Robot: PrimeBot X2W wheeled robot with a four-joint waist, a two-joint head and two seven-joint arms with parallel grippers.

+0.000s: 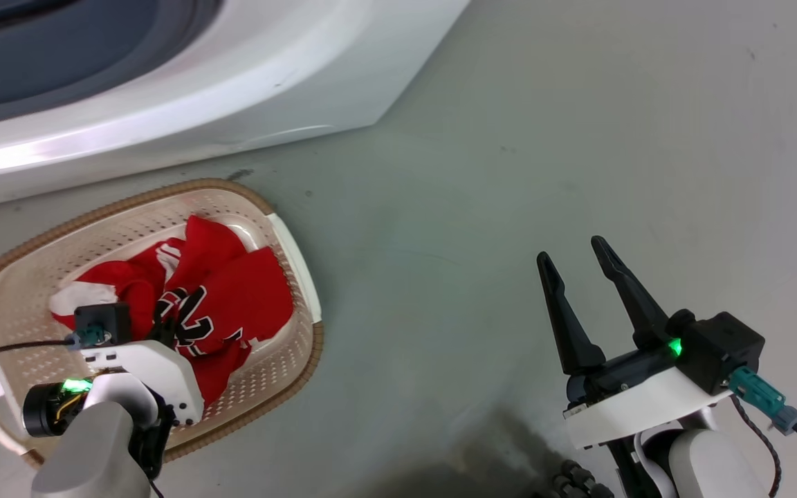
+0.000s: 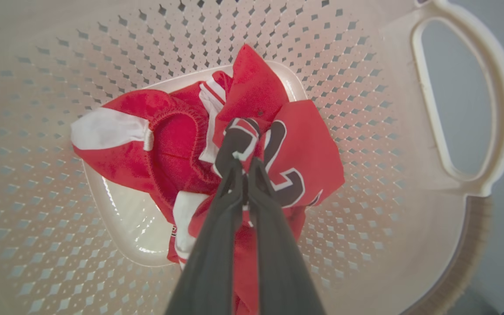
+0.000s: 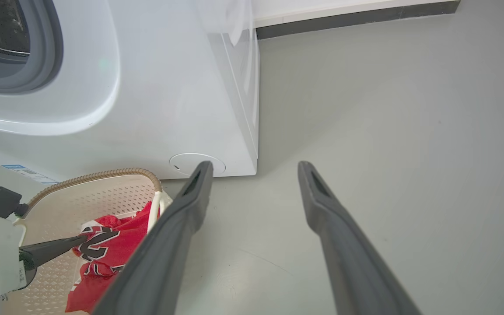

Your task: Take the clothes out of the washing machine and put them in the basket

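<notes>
Lifting away now risks dragging the clothes [image 1: 246,297] out of the basket [image 1: 163,190], because the left end effector [image 2: 244,162] is clenched on the fabric inside. The right end effector [image 1: 571,249] hangs released above the floor [image 1: 509,173].

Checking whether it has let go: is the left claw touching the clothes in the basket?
Touching. The left wrist view shows the left claw closed, a fold of the clothes pinched between its fingertips, inside the basket.

Laundry room: washing machine [image 1: 267,83], basket [image 1: 18,283].
</notes>
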